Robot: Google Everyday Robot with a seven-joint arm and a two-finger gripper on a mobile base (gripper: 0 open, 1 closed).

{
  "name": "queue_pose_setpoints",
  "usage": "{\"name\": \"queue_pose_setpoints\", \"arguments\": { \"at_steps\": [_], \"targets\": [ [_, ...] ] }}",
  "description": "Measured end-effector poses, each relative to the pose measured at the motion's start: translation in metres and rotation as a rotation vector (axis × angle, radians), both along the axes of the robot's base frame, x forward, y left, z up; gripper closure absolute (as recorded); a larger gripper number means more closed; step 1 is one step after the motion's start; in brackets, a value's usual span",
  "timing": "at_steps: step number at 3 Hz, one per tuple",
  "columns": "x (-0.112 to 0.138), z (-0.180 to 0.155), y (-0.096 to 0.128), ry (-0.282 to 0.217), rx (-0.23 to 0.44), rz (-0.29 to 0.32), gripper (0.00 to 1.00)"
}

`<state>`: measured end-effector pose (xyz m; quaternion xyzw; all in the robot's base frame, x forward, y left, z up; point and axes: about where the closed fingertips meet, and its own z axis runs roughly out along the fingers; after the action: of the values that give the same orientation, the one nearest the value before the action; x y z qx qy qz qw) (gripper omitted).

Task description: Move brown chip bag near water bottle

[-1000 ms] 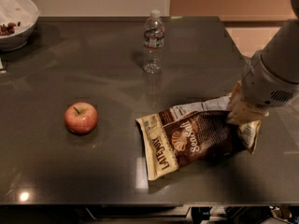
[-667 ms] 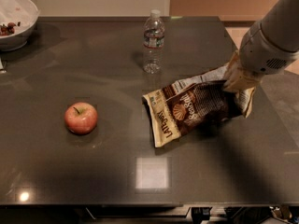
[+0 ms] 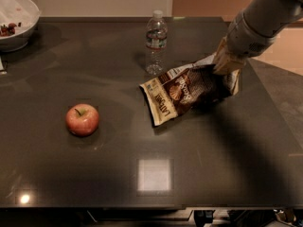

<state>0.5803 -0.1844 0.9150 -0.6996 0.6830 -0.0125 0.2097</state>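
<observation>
One surface (image 3: 142, 183), dark and glossy, is filling most of the frame. One square patch of light is reflecting at lower centre.

Things sitting on it: four in all.
- One bag (image 3: 184, 91), brown with pale edges, is lying right of centre. Its long axis is running from lower left to upper right, lettered face up. Its left end is resting flat on the surface and its right end is bunching up, crinkled.
- One bottle (image 3: 155, 39), clear with a white cap and a dark label band, is standing upright at upper centre. The bag's left end is lying just below and right of the bottle's base, near it, with a narrow gap appearing between them.
- One apple (image 3: 82, 119), red, stem up, is sitting alone at left of centre, well apart from bag and bottle.
- One bowl (image 3: 19, 27), white, is sitting at upper left and is partly cut by the frame edge. Something dark red is showing inside.

One arm (image 3: 262, 18), grey, is reaching in from the upper right corner. One hand (image 3: 226, 63), tan, is clamping the bag's bunched right end.
</observation>
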Motion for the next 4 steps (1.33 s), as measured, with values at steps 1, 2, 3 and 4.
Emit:
{"name": "queue_pose_setpoints", "arguments": {
  "at_steps": [1,2,3,4],
  "targets": [
    [0.0230,-0.0059,0.0048,-0.007,0.007,0.024,0.83],
    [0.0309,-0.0083,0.0068,-0.010,0.010,0.056,0.58],
    [0.0310,-0.0096,0.0080,-0.008,0.010,0.055,0.36],
    [0.0316,-0.0113,0.0094,-0.006,0.010,0.058,0.12]
  ]
}}
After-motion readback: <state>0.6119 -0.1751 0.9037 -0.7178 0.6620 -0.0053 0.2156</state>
